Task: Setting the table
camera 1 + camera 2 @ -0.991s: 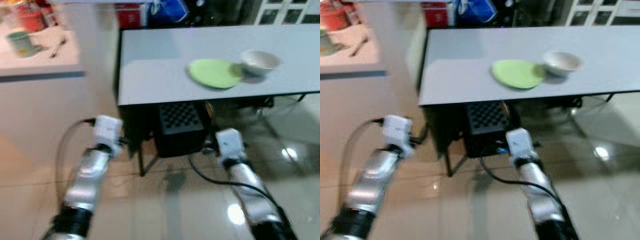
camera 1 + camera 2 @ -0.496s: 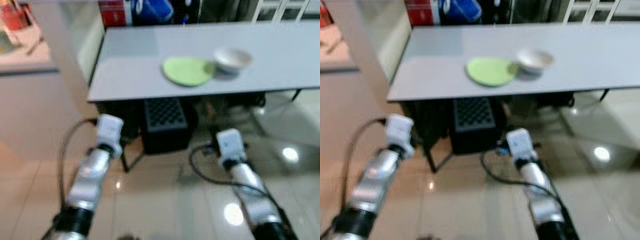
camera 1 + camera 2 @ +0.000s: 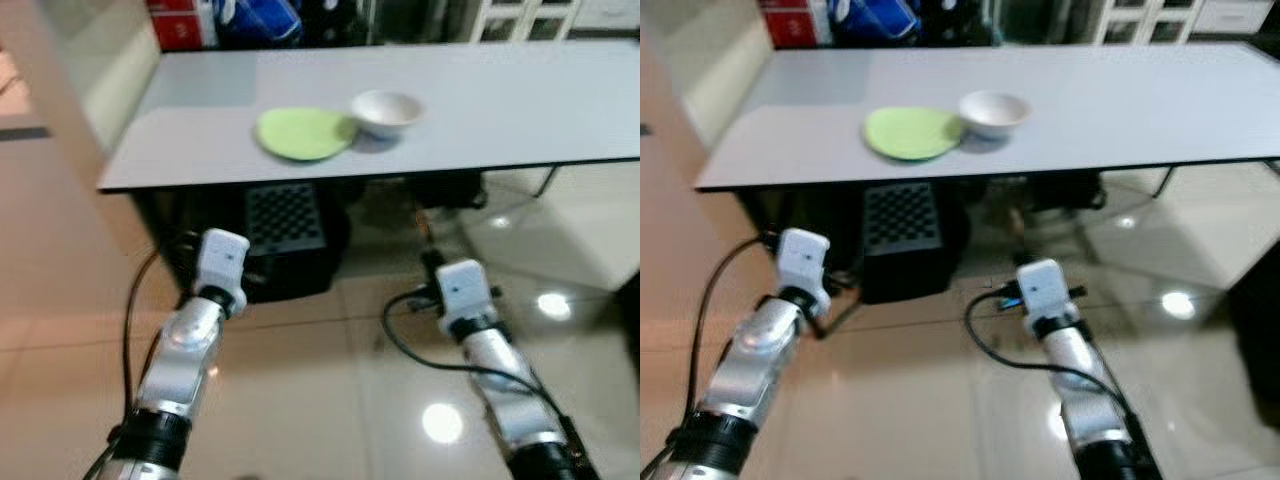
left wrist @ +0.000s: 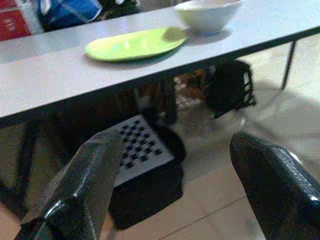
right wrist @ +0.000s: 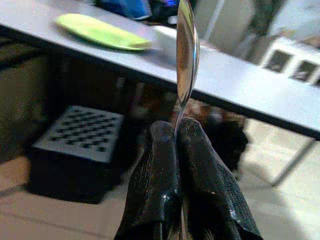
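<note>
Spoon pinched in right gripper, before the table.
The right gripper [image 5: 176, 145] clamps a spoon [image 5: 186, 55] upright; plate [image 5: 100, 31] lies beyond it. Left gripper [image 4: 172, 165] spread, empty.

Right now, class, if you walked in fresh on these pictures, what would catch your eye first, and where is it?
A green plate and a white bowl sit side by side near the front edge of a long grey table. The right hand pinches a metal spoon upright, short of the table. The left hand hangs open, and a black perforated box stands under the table.
</note>
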{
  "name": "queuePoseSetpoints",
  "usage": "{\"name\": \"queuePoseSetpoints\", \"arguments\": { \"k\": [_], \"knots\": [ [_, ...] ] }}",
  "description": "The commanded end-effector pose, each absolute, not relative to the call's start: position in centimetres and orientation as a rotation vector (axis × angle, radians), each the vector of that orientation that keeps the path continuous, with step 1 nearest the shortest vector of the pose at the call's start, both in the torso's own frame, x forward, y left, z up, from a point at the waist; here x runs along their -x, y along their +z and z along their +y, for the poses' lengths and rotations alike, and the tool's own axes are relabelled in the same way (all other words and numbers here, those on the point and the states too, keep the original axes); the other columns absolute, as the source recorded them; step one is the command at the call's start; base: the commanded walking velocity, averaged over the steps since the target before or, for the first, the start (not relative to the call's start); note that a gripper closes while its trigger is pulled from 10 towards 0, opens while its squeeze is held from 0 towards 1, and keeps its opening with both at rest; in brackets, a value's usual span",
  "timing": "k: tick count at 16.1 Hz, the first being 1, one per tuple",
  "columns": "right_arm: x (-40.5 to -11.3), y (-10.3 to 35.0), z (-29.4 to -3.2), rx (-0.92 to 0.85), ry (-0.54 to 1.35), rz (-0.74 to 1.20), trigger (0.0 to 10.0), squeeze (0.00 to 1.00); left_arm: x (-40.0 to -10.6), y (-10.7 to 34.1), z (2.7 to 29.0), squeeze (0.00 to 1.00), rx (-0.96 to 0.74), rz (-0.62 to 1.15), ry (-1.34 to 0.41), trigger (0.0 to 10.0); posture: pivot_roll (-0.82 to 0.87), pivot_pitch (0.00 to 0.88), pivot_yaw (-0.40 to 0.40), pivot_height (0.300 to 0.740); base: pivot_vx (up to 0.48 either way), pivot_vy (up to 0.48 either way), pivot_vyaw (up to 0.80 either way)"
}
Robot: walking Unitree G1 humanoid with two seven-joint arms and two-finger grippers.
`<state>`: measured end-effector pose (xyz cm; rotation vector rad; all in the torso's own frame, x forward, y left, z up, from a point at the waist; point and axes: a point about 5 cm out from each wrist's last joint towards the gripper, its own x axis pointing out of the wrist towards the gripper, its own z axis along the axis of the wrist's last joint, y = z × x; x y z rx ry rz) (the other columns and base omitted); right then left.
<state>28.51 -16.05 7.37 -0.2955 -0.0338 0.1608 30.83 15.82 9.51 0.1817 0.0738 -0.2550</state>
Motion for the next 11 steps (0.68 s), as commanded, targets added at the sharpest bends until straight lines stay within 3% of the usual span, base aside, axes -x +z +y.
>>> {"name": "queuePoseSetpoints", "arguments": {
  "k": [1, 11],
  "knots": [
    [-28.61, 7.63, -15.48, 0.284, 0.175, -0.045, 0.0, 0.00, -30.85, 9.64, 16.72, 0.00, -0.193, 0.071, -0.225, 10.0, 0.02, 0.000, 0.032, 0.740, 0.000, 0.000, 0.00],
    [-28.50, 7.51, -15.60, 0.292, 0.175, -0.040, 0.0, 0.00, -30.99, 9.75, 16.69, 0.00, -0.181, 0.072, -0.202, 10.0, 0.01, 0.000, 0.030, 0.740, 0.000, 0.000, 0.00]
  ]
}}
